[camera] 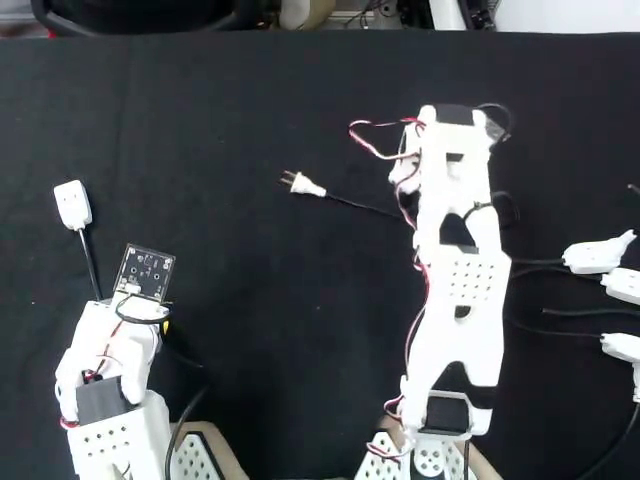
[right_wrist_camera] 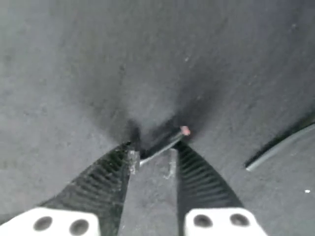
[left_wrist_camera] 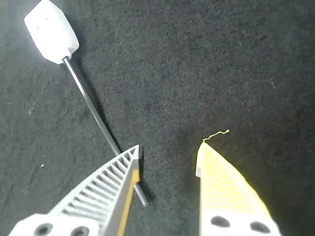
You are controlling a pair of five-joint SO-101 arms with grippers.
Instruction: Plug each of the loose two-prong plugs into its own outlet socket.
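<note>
A white two-prong plug (camera: 300, 185) lies on the black cloth at centre, its black cable (camera: 365, 207) running under my right arm (camera: 455, 200). In the right wrist view my right gripper (right_wrist_camera: 151, 155) is closing on the cut end of a thin black cable (right_wrist_camera: 165, 142), low over the cloth. A white outlet socket (camera: 72, 203) (left_wrist_camera: 51, 30) lies at the far left with its cable (left_wrist_camera: 93, 118) trailing toward my left gripper (left_wrist_camera: 169, 150). That gripper is open just above the cloth, and the cable passes under one of its fingers (left_wrist_camera: 129, 164).
Several white sockets or plugs (camera: 597, 255) with black cables lie along the right edge of the cloth. Another cable (right_wrist_camera: 280, 145) crosses near the right gripper. The table's far edge (camera: 320, 30) borders chairs and clutter.
</note>
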